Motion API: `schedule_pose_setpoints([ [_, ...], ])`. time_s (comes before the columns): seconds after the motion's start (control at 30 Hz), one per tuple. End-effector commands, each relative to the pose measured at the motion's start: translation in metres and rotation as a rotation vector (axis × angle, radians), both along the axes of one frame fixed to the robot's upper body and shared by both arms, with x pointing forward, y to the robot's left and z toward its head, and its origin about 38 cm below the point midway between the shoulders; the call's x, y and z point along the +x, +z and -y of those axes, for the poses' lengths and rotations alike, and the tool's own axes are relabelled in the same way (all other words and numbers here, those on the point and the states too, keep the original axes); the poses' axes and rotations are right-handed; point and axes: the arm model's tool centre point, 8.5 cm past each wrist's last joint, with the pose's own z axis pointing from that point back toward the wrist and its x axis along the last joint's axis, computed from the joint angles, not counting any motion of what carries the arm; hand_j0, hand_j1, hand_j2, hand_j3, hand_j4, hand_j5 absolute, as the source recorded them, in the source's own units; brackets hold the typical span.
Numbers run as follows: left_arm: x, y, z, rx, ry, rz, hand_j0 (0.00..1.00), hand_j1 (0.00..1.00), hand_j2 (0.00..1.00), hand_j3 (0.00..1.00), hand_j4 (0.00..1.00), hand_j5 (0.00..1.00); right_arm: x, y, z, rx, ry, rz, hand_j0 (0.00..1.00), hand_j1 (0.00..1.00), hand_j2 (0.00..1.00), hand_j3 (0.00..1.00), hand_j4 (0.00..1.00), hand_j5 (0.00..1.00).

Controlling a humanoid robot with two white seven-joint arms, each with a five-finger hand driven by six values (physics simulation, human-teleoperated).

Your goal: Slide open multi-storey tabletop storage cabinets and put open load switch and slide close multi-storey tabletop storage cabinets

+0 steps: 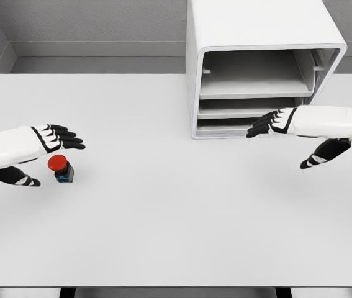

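Two hands hover with fingers spread and empty: right hand point(274, 122) nearer the cabinet point(259, 68) at its twelve o'clock, left hand point(56, 138) just above the load switch point(60, 167) at six o'clock

Simulated lab bench: bare white table point(163, 236), plain grey walls point(89, 22).

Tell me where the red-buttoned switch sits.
Head view: the switch stands on the table's left side, just below the left hand's fingertips.

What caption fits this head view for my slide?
Left hand open above the red switch; right hand open at the white cabinet.
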Motion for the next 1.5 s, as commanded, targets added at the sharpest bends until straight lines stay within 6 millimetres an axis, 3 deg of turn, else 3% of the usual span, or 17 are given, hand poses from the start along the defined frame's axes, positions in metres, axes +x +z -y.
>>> schedule_pose_setpoints([
  [0.0,0.0,-0.001,-0.001,-0.002,0.004,-0.007,1.0,1.0,1.0,1.0,1.0,1.0,0.002,0.008,0.0,0.017,-0.007,0.019,1.0,1.0,1.0,1.0,1.0,1.0],
  [0.1,0.004,-0.005,-0.002,0.07,0.002,0.034,1.0,1.0,1.0,1.0,1.0,1.0,0.004,0.011,0.003,0.016,-0.016,0.024,1.0,1.0,1.0,1.0,1.0,1.0],
  [0.23,0.017,-0.019,-0.012,0.057,0.058,0.021,1.0,1.0,1.0,1.0,1.0,1.0,0.006,0.008,-0.01,0.034,0.016,0.025,1.0,1.0,1.0,1.0,1.0,1.0],
  [0.4,0.018,-0.043,0.001,0.082,0.039,0.003,1.0,1.0,1.0,1.0,1.0,1.0,0.012,0.019,-0.022,0.055,0.041,0.061,1.0,1.0,1.0,1.0,1.0,1.0],
  [0.47,0.02,-0.043,0.002,0.094,0.035,0.01,1.0,1.0,1.0,1.0,1.0,1.0,0.023,0.02,-0.029,0.07,0.016,0.056,1.0,1.0,1.0,1.0,1.0,1.0],
  [0.6,0.021,-0.041,0.001,0.102,0.036,0.018,1.0,1.0,1.0,1.0,1.0,1.0,0.045,0.006,-0.02,0.057,-0.087,0.023,1.0,1.0,1.0,1.0,1.0,1.0],
  [0.9,0.024,-0.04,0.002,0.137,0.032,0.044,1.0,1.0,1.0,1.0,1.0,1.0,0.066,-0.002,-0.022,0.002,-0.25,-0.023,1.0,1.0,1.0,1.0,1.0,1.0],
  [1.13,0.025,-0.052,0.006,0.163,0.026,0.042,1.0,1.0,1.0,1.0,1.0,1.0,0.074,-0.015,-0.034,-0.107,-0.282,0.023,1.0,1.0,1.0,1.0,1.0,1.0],
  [1.23,0.027,-0.053,0.002,0.157,0.041,0.037,0.88,0.88,0.88,0.88,0.88,0.88,0.074,-0.015,-0.037,-0.132,-0.273,0.044,1.0,1.0,1.0,1.0,1.0,1.0],
  [1.3,0.028,-0.054,-0.001,0.16,0.049,0.033,0.87,0.87,0.87,0.87,0.87,0.87,0.074,-0.015,-0.038,-0.135,-0.27,0.045,1.0,1.0,1.0,1.0,1.0,1.0],
  [1.33,0.027,-0.054,-0.002,0.16,0.05,0.031,0.76,0.76,0.76,0.76,0.76,0.76,0.074,-0.015,-0.039,-0.135,-0.264,0.048,1.0,1.0,1.0,1.0,1.0,1.0],
  [1.43,0.027,-0.055,-0.003,0.159,0.052,0.027,0.62,0.62,0.62,0.62,0.62,0.62,0.071,-0.015,-0.044,-0.15,-0.241,0.061,1.0,1.0,1.0,1.0,1.0,1.0],
  [1.47,0.027,-0.056,-0.002,0.16,0.05,0.024,0.5,0.5,0.5,0.5,0.5,0.5,0.069,-0.014,-0.047,-0.147,-0.224,0.067,1.0,1.0,1.0,1.0,1.0,1.0],
])
